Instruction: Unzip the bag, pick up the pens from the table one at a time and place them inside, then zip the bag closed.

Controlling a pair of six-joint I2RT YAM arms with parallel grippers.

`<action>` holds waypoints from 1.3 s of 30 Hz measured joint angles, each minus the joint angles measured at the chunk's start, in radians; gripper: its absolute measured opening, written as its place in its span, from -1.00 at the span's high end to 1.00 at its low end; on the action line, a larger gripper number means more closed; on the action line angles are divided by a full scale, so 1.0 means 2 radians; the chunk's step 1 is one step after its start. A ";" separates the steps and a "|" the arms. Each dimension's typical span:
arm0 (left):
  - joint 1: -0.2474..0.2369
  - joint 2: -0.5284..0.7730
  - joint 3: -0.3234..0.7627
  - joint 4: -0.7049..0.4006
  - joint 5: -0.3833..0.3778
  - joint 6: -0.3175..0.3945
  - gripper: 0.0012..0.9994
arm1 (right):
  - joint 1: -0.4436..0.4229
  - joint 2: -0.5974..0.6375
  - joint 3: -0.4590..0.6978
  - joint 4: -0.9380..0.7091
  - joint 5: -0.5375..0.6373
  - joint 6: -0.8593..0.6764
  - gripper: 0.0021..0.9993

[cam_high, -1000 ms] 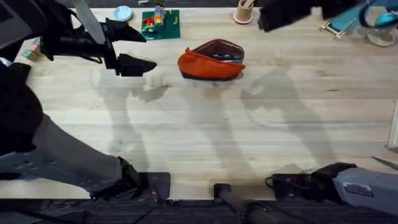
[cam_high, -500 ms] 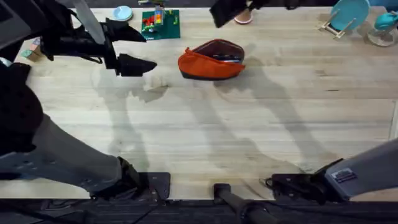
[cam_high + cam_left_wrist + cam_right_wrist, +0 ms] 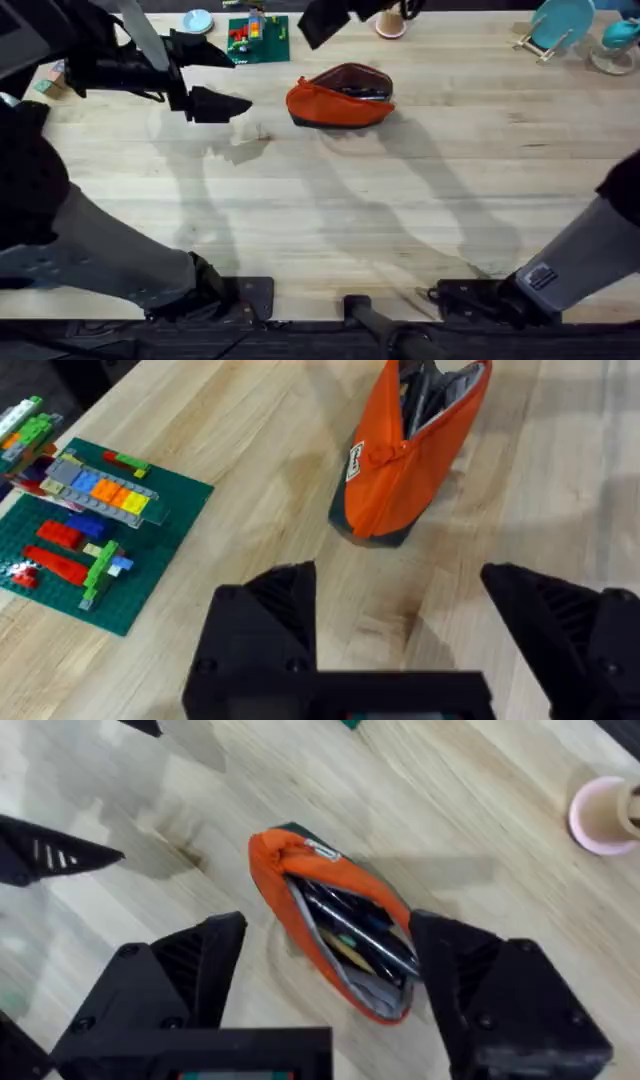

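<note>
On table [image 3: 400, 200] far centre, orange bag [image 3: 339, 97] unzipped, pens [image 3: 350, 925] inside, left gripper [image 3: 205, 78] jaws apart beside it, right gripper [image 3: 325, 970] spread wide above the bag.

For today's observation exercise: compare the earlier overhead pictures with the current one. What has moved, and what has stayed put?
The right gripper has swept leftward along the table's far edge, from the far right to above and just behind the open bag, its fingers open with nothing between them. The left gripper, the bag and the pens inside it have not moved.
</note>
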 joint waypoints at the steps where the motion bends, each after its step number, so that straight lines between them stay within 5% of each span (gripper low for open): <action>1: 0.000 0.000 0.000 0.000 0.000 0.000 -0.99 | 0.003 0.003 0.000 0.004 0.000 0.000 -0.97; 39: 0.000 0.000 0.000 0.000 0.000 0.000 -0.99 | 0.044 0.122 0.003 0.061 0.000 0.047 -0.55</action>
